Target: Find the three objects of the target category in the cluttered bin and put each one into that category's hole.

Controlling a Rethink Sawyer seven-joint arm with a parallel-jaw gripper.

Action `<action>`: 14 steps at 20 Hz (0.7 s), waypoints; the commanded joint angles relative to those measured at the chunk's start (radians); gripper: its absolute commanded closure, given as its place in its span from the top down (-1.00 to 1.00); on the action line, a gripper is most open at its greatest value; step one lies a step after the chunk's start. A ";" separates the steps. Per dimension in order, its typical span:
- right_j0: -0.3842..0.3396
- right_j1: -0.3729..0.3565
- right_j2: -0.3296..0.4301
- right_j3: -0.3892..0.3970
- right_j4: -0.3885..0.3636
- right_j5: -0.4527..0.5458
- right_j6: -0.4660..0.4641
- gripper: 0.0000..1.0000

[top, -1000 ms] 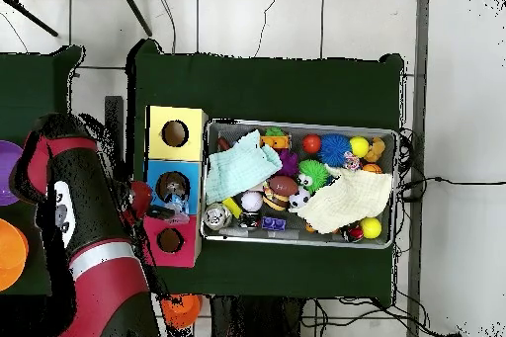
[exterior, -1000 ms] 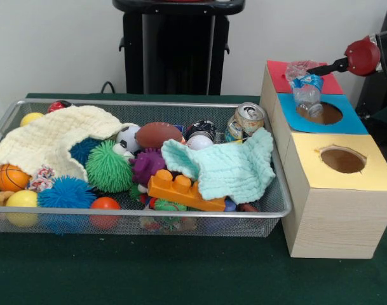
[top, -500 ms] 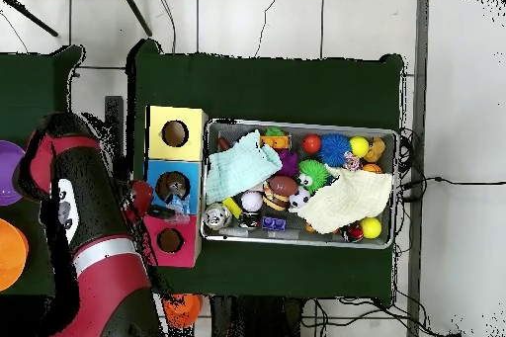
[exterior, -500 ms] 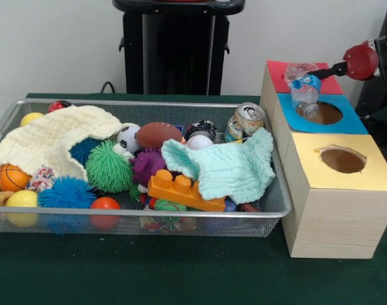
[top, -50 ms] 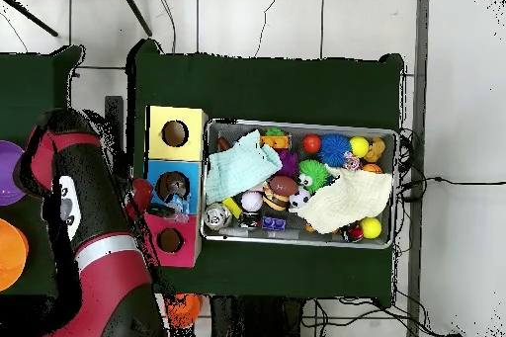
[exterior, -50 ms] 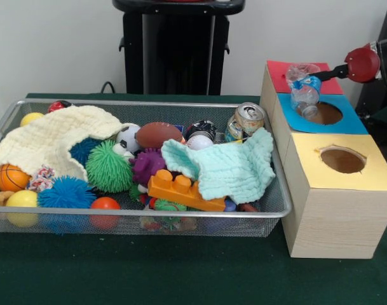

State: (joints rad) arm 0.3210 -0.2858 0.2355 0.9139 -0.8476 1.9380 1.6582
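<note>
Green table (exterior, -50 ms: 180, 279); end effector (exterior, -50 ms: 320, 70) partly cut off.

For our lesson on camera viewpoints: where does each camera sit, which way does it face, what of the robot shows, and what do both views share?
Front view: sits across the table, facing the silver wire-mesh bin and the wooden box with red, blue and yellow tops; only the red and black hand shows.
Overhead view: looks straight down; the red and black arm shows.
Shared: bin, box, crumpled clear plastic bottle over the blue hole.

Front view faces the bin (exterior, -50 ms: 279, 203) closely; overhead looks straight down, sharing bin (top, -50 ms: 395, 187) and boxes (top, -50 ms: 155, 135)
</note>
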 commanded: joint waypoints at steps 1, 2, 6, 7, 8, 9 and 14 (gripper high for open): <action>-0.041 0.086 0.041 0.008 -0.036 -0.046 -0.193 -1.00; -0.042 0.082 0.041 0.011 -0.035 -0.034 -0.207 -1.00; -0.043 0.059 0.040 0.016 -0.040 -0.007 -0.252 -1.00; -0.044 0.052 0.041 0.019 -0.038 0.002 -0.265 -1.00; -0.044 0.055 0.045 -0.001 -0.044 0.016 -0.282 -1.00; -0.045 0.050 0.047 0.000 -0.042 0.022 -0.290 -1.00; -0.038 0.062 0.061 -0.049 -0.054 0.065 -0.332 -1.00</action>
State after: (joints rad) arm 0.3184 -0.2813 0.2361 0.8860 -0.8478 1.9519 1.6537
